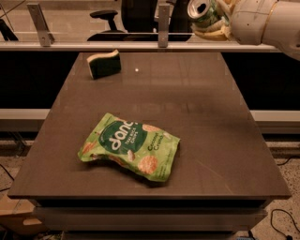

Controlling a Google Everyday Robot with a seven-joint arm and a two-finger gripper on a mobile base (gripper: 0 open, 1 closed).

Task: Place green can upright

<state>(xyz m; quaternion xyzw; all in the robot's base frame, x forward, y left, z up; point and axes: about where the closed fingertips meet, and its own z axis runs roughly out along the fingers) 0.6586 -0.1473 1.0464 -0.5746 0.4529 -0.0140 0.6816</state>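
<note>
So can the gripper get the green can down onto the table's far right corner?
Probably yes. The gripper, top right above the far edge, holds the green can; the sponge sits far left, the snack bag front centre, both away from that table corner.

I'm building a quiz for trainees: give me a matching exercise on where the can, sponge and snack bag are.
1 green can
2 green-and-yellow sponge
3 green snack bag

A far left of the table
B flat near the table's front
C held by the gripper, up at top right, off the table

Pairs: 1-C; 2-A; 3-B
</note>
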